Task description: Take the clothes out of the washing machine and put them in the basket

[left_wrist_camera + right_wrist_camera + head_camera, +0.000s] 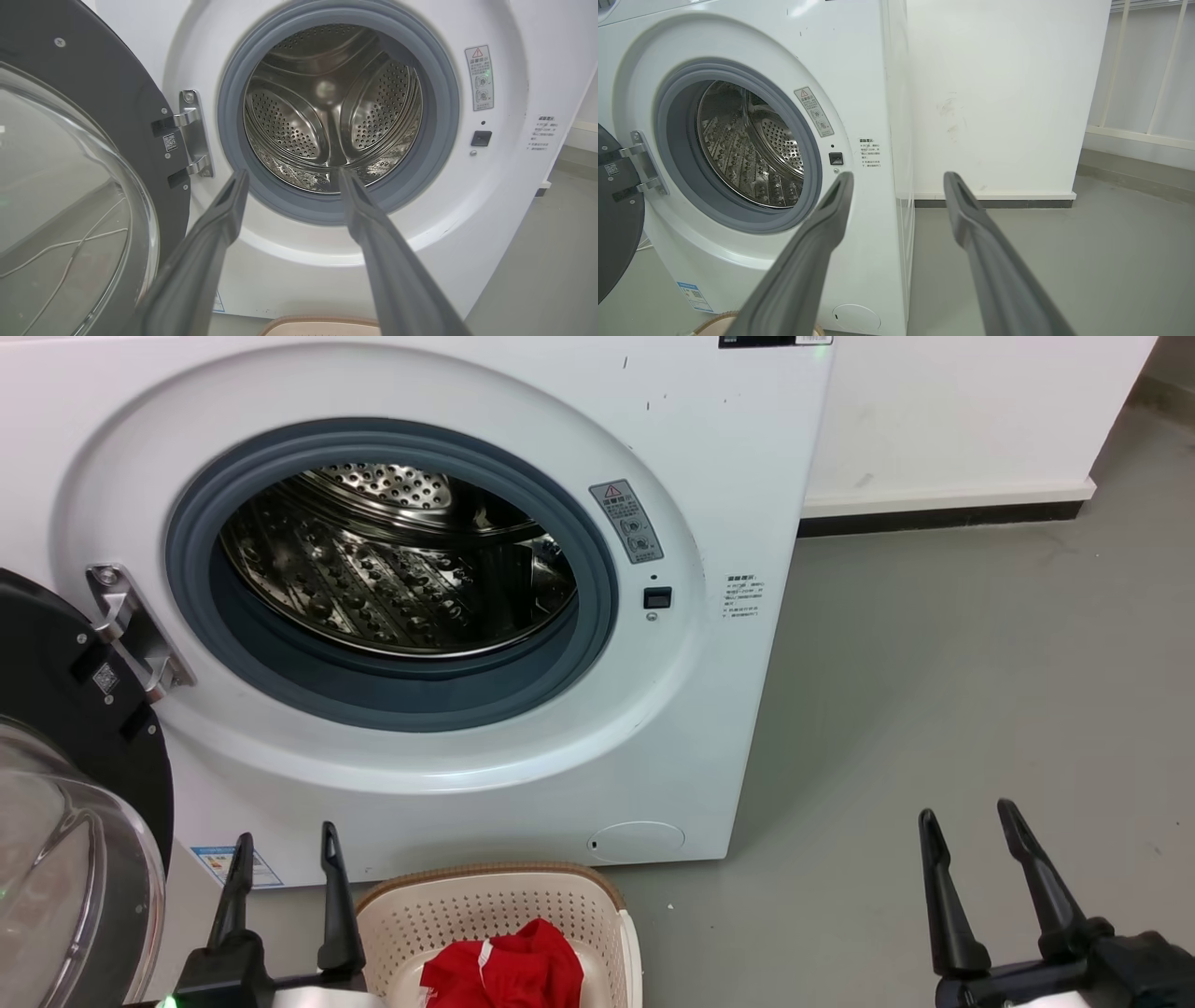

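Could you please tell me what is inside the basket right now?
Red clothes lie bunched inside the basket. Whatever is beneath them, and the basket's near end, cannot be seen.

washing machine: white, grey porthole rim | drum: shiny steel, dotted with holes | door: black frame, clear glass | basket: cream, perforated, brown woven rim | clothes: bright red, thin white stripe | floor: grey

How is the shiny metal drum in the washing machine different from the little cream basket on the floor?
The perforated steel drum is silvery and shiny; the cream-white plastic basket is matte with a brown woven-look rim. The drum opens sideways, toward the front; the basket opens upward. The drum looks empty, while the basket holds the bright red clothes. Both are dotted with small holes.
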